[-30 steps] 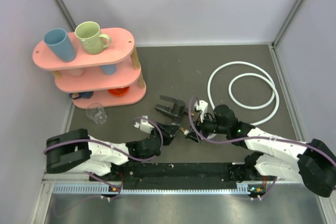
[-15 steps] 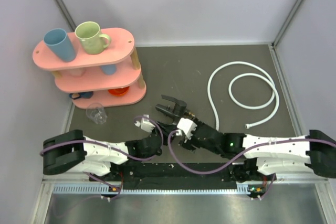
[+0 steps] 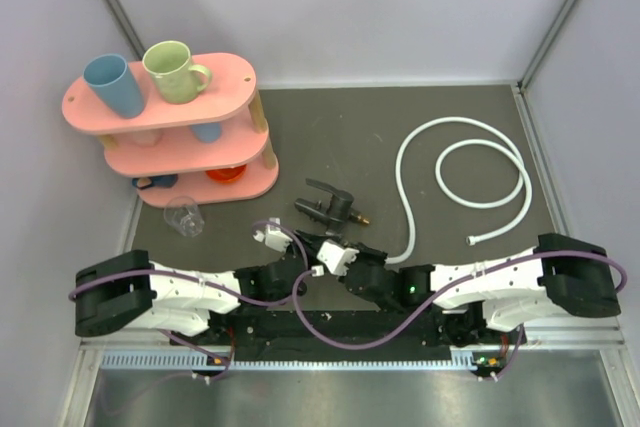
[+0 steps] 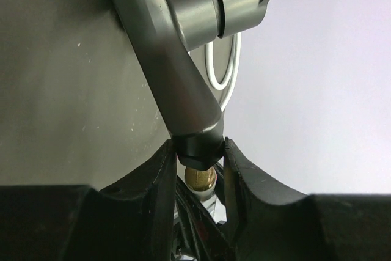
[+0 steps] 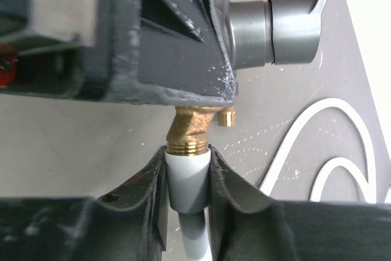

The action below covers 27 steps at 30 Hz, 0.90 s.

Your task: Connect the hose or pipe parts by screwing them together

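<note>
Long, thin white flexible hose (image 3: 398,175) is coming uncoiled in the overhead view. Its outer loop is no longer lying closed as it was a second ago, and one end is now trailing down across the dark table (image 3: 330,137) and slipping under the right hand (image 3: 340,250). That arm is sitting low in front of the small black Y-shaped tap fitting with brass threaded ends (image 3: 328,205). The hose's other end, with its small metal nut (image 3: 472,240), is lying loose on the table. The left hand (image 3: 312,242) is staying put at the fitting's near leg.

On the left wrist camera, that hand's fingers (image 4: 156,181) are clenching the fitting's dark leg from both sides, with a brass end poking out just below the grip. The fitting is being held up off the table.

On the right wrist camera, the right hand is grasping the hose's white end sleeve (image 5: 186,178), with a finger pressing on each side. The sleeve's tip is touching the brass threaded end (image 5: 190,129), roughly in line with it.

So the two parts are meeting, and the bringing-together step looks about done. The thread appears to be partly engaging already. More turning is looking like the next job, and a crooked start could be crossing the thread.
</note>
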Each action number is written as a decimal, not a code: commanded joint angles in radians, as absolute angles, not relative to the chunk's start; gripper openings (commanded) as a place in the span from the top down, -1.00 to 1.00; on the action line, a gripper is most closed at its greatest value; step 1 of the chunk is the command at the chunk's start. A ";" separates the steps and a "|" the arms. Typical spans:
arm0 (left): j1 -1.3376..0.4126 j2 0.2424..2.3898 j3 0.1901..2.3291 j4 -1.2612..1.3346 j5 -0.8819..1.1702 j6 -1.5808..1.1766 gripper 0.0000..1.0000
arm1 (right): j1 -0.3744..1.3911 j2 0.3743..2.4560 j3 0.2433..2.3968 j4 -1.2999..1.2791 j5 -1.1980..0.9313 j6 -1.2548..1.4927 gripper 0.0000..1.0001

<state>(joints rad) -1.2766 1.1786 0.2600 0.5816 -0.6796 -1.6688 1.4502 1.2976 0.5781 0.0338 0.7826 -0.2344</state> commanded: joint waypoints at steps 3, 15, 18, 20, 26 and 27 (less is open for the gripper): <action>-1.285 1.180 0.259 0.681 -0.632 -1.664 1.00 | 1.450 1.255 0.568 0.248 0.726 -0.276 1.00; -1.285 1.264 0.250 0.799 -0.594 -1.623 1.00 | 0.906 0.989 0.469 0.216 -0.302 0.142 1.00; -1.285 1.284 0.255 0.821 -0.598 -1.617 1.00 | 0.865 1.056 0.514 0.118 -0.412 0.175 1.00; -1.285 1.292 0.258 0.824 -0.601 -1.603 1.00 | 0.812 1.100 0.522 0.153 -0.550 0.239 1.00; -1.285 1.319 0.241 0.847 -0.626 -1.606 1.00 | 0.736 1.198 0.471 0.316 -0.736 0.367 1.00; -1.285 1.319 0.239 0.845 -0.627 -1.609 1.00 | 0.735 1.203 0.472 0.292 -0.721 0.368 0.97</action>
